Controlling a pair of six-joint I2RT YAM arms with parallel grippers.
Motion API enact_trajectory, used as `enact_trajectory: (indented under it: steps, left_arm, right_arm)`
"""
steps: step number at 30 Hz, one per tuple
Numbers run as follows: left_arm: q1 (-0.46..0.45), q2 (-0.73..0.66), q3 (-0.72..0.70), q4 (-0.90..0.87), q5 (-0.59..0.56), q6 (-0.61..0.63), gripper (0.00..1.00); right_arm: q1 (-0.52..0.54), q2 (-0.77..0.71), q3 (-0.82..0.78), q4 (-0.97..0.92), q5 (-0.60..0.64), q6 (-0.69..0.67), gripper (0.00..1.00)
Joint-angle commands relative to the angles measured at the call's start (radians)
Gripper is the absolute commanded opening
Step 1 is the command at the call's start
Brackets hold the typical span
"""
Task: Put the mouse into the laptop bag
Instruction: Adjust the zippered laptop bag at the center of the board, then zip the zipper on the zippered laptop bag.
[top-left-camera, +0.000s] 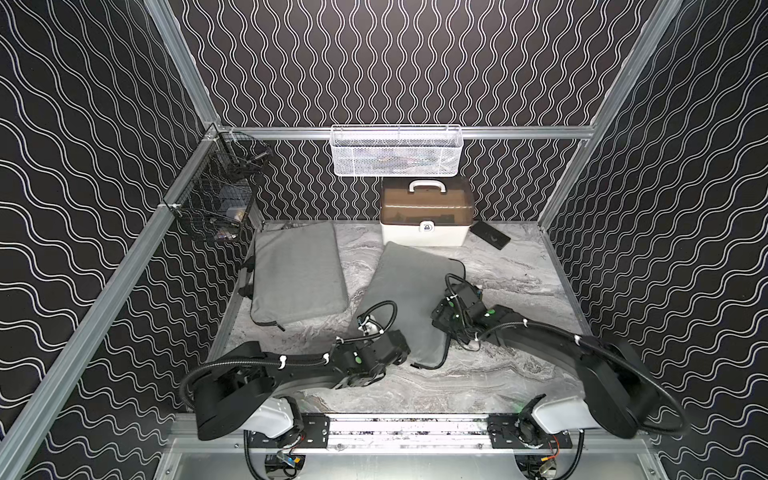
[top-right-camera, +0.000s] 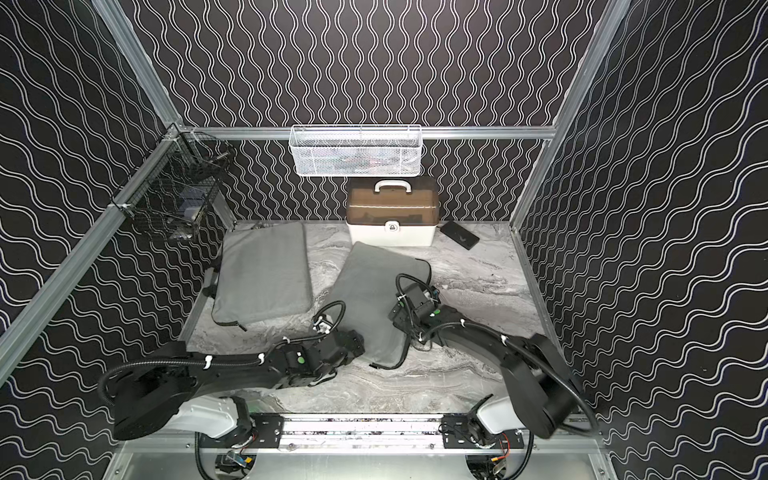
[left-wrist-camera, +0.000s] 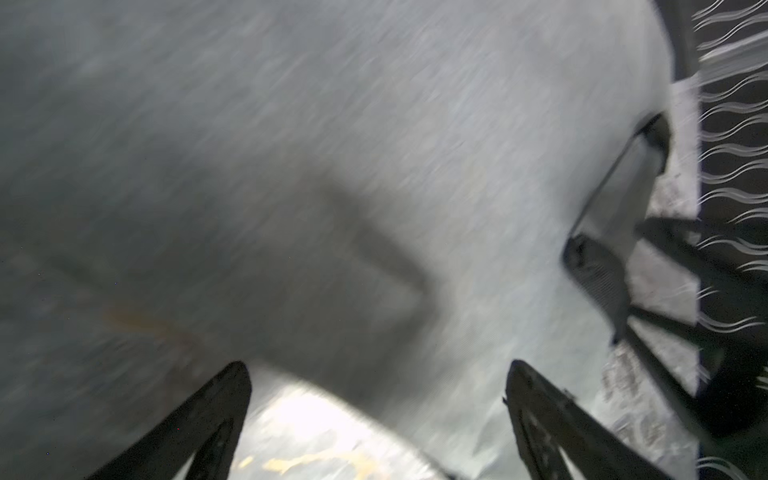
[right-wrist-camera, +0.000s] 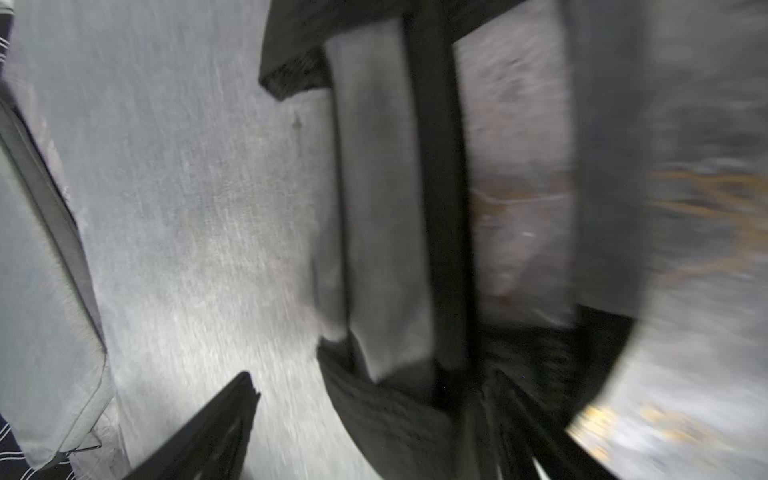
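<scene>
Mouse position is the open question: it shows in no view, so I cannot tell whether it sits under an arm or is already inside a bag. Two grey bags lie on the worktop: the tilted laptop bag in the middle, and a second bag along the left edge toward the back-left corner. Both arms are at the tilted one. The left gripper hovers over its near corner, jaws wide apart and empty. The right gripper is at the bag's right side by the handle, jaws apart with nothing clamped, though that view is blurred. The step looks like getting the bag's mouth open. To do it well, the left jaws should pin only the lower layer at the corner. The right jaws should take the upper edge beside the handle and lift gently, since pinching both layers would hold the mouth shut.
</scene>
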Motion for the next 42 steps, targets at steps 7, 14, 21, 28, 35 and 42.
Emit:
enact_trajectory:
  steps: [7, 14, 21, 28, 35, 42]
  left_arm:
    - [0.041, 0.172, 0.091, 0.086, 0.071, 0.006, 0.15]
    - [0.042, 0.102, 0.157, -0.002, 0.051, 0.025, 0.06]
    - [0.042, 0.161, 0.192, -0.007, 0.096, 0.019, 0.00]
    - [0.043, 0.111, 0.173, -0.019, 0.058, 0.019, 0.00]
    - [0.046, 0.124, 0.165, -0.002, 0.064, 0.016, 0.00]
    - [0.056, 0.127, 0.148, 0.012, 0.066, 0.007, 0.00]
  right_arm:
    - [0.155, -0.238, -0.113, -0.190, 0.078, 0.042, 0.85]
    - [0.395, -0.196, -0.119, -0.204, 0.173, 0.093, 0.72]
    - [0.486, -0.027, -0.048, -0.223, 0.259, 0.118, 0.64]
    - [0.496, 0.082, -0.051, -0.178, 0.323, 0.062, 0.63]
    - [0.498, 0.170, -0.054, -0.104, 0.387, 0.025, 0.42]
    - [0.499, 0.223, -0.060, -0.020, 0.401, -0.031, 0.30]
